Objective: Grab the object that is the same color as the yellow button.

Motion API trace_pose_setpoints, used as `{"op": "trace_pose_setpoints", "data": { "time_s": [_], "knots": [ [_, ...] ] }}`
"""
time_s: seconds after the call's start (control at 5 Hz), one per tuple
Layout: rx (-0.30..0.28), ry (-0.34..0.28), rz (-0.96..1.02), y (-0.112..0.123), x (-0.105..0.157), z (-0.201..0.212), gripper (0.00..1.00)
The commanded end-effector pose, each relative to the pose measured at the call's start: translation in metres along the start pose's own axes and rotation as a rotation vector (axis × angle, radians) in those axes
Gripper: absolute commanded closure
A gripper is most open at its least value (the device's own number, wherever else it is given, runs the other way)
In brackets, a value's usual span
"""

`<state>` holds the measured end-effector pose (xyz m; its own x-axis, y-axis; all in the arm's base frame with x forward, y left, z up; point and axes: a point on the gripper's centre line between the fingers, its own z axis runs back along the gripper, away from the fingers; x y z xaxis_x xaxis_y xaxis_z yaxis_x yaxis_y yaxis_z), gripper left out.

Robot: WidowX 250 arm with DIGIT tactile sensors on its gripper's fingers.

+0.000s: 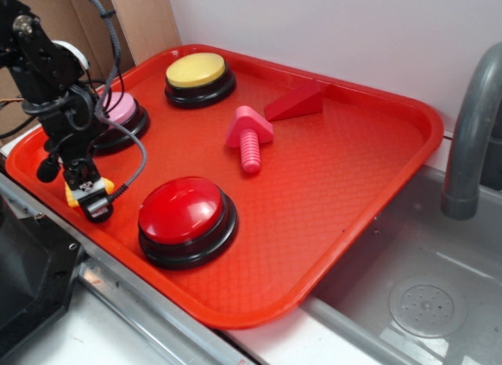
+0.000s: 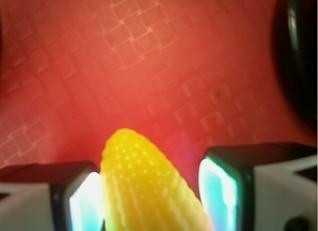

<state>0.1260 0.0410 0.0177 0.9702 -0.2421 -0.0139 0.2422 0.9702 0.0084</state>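
Down at the tray's near-left corner, the gripper (image 1: 88, 194) is low over the red tray (image 1: 329, 192), and the toy corn cob (image 2: 144, 186) sits right between its fingers — the wrist view shows it plainly, tapered tip pointing away from the wrist. The left pad (image 2: 87, 203) looks to be touching the cob's side, while a sliver of red tray shows between the cob and the right pad, but the jaws have closed on the cob and look to be pinching it. By my read, this is the end of the closing step: keep the fingers squeezed, then lift straight up. Just right of the gripper sits the big red-domed button (image 1: 187, 220), near enough that its black base edges into the wrist view, so the lift ought to stay vertical. Behind the gripper, the pink-topped button (image 1: 118, 118) sits half hidden by the arm; farther back and right is the yellow button (image 1: 199, 77), the colour match. Well off right lie a pink bolt (image 1: 249, 135) and a red wedge (image 1: 295, 103), clear of the work.
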Motion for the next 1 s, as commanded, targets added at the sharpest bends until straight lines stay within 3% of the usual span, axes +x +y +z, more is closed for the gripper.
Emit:
{"op": "trace_pose_setpoints", "data": {
  "time_s": [0.0, 0.2, 0.4, 0.6, 0.8],
  "knots": [
    [0.008, 0.075, 0.163, -0.003, 0.029, 0.071, 1.00],
    [-0.047, 0.013, 0.188, -0.009, 0.052, 0.103, 1.00],
    [-0.051, -0.048, 0.214, -0.014, 0.074, 0.130, 1.00],
    [-0.031, -0.056, 0.200, -0.018, 0.093, 0.145, 1.00],
    [-0.006, 0.027, 0.159, -0.012, 0.084, 0.128, 0.89]
  ]
}}
